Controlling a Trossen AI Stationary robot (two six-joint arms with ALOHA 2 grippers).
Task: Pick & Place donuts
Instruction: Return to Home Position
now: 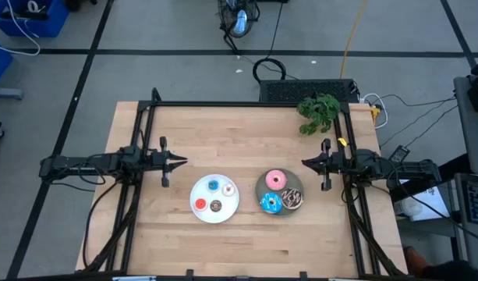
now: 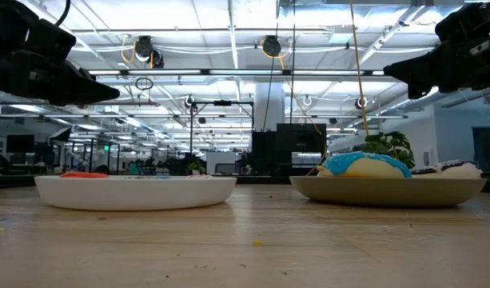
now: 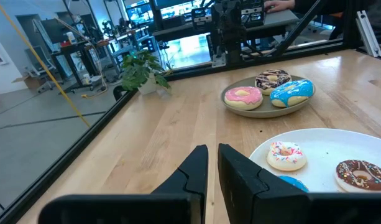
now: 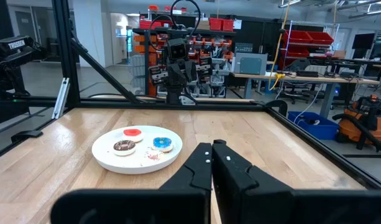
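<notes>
The larger donuts (image 1: 276,180) fill the grey plate (image 1: 260,186), tiny donuts (image 1: 214,186) the white plate (image 1: 223,215) beside it — sorting looks done; left gripper (image 1: 182,161) and right gripper (image 1: 305,163) flank it, the left slightly open, the right closed, both empty.

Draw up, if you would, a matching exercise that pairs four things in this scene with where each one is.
Things:
1. large pink donut
2. tiny red donut
3. plant
4. left gripper

Places:
A. on the white plate
B. at the far edge of the table, towards its right side
C. on the grey plate
D. raised above the table, left of both plates

Pairs: 1-C; 2-A; 3-B; 4-D
</notes>
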